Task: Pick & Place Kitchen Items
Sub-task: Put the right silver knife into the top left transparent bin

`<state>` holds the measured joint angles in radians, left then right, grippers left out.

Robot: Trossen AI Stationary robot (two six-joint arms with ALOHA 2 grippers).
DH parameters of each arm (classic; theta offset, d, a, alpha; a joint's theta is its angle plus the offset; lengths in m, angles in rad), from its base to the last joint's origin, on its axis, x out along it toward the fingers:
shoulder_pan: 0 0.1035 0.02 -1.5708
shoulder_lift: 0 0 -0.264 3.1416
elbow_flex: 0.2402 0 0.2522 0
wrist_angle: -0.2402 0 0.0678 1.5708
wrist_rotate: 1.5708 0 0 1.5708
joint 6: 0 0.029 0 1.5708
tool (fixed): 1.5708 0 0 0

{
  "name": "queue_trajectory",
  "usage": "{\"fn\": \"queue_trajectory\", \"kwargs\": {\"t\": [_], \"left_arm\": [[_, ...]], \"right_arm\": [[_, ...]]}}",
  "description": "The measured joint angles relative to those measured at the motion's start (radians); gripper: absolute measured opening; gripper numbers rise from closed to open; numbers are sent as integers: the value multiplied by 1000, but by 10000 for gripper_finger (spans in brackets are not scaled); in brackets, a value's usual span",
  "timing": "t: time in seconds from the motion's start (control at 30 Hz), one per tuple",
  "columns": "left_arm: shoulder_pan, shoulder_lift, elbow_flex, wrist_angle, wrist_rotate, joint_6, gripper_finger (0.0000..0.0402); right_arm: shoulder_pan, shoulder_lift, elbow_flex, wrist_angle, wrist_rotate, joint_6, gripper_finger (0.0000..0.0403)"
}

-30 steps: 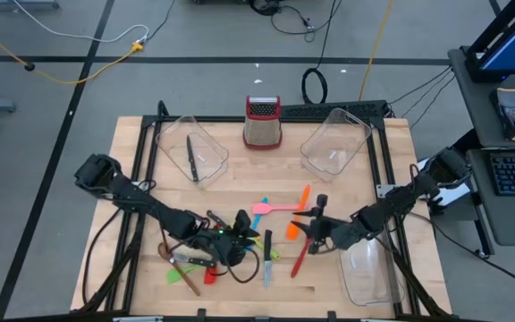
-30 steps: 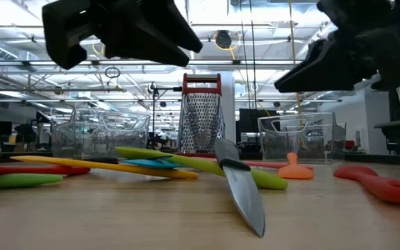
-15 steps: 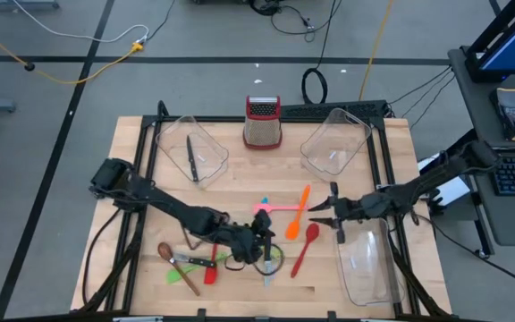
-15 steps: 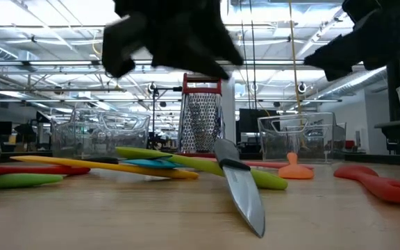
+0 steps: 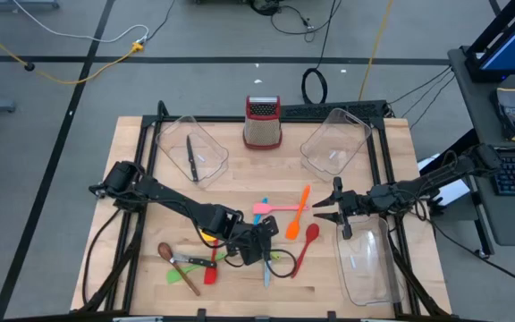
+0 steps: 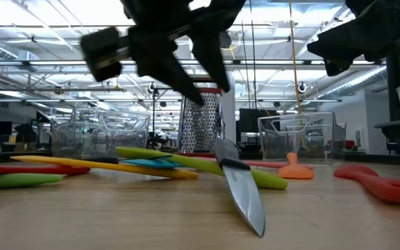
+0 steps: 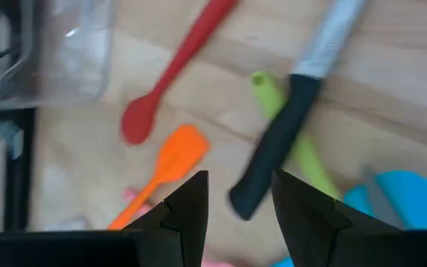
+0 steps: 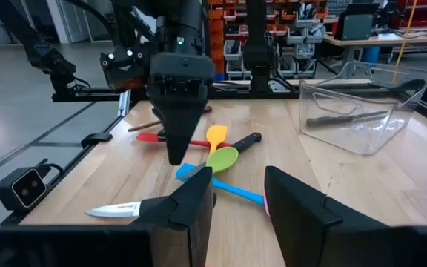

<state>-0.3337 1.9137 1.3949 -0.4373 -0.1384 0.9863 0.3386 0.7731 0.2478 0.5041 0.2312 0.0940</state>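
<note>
Kitchen items lie loose on the wooden table (image 5: 141,215): a black-handled knife (image 7: 273,148), a red spoon (image 5: 304,244), orange (image 5: 299,211) and pink (image 5: 271,207) spatulas, green and blue pieces, and a brown spoon (image 5: 165,252). My left gripper (image 7: 236,211) hangs open, slanting down over the knife handle's end without touching it. My right gripper (image 5: 322,215) stands open and level, right of the orange spatula, with nothing between its fingers. Another knife (image 5: 190,157) lies in the far left bin (image 5: 213,165).
A metal grater (image 5: 263,122) with a red top stands at the far middle. A clear bin (image 5: 336,141) sits at the far right, and another (image 5: 369,264) at the near right below my right arm. Bare wood shows between the far bins and the utensils.
My left gripper has stayed over the utensils near the knife, rolling and tipping further down. My right gripper has drawn back toward the table's right edge, risen a little and turned level. The utensils lie as before.
</note>
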Motion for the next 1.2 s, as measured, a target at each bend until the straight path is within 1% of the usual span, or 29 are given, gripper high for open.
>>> {"fn": "queue_trajectory", "kwargs": {"t": [0.1,0.2,0.33,0.47,0.57,0.8,0.9,1.1,1.2], "left_arm": [[8,0,-1,-29,25,3,152],[15,0,-1,23,32,9,152],[30,0,-1,58,96,53,152],[44,0,-1,99,96,56,152],[44,0,-1,100,106,75,152],[52,49,-1,126,106,105,152],[52,71,-2,121,95,119,152],[52,73,-2,60,81,111,152],[52,73,-2,69,81,111,152]], "right_arm": [[0,1,0,0,1,3,116],[0,1,0,4,3,3,116],[0,1,0,8,2,24,116],[0,1,0,8,2,51,116],[0,1,0,8,2,51,116],[0,1,0,7,2,52,116],[0,1,2,0,2,52,116],[0,1,2,-8,2,52,116],[0,1,2,-7,2,52,116]]}}
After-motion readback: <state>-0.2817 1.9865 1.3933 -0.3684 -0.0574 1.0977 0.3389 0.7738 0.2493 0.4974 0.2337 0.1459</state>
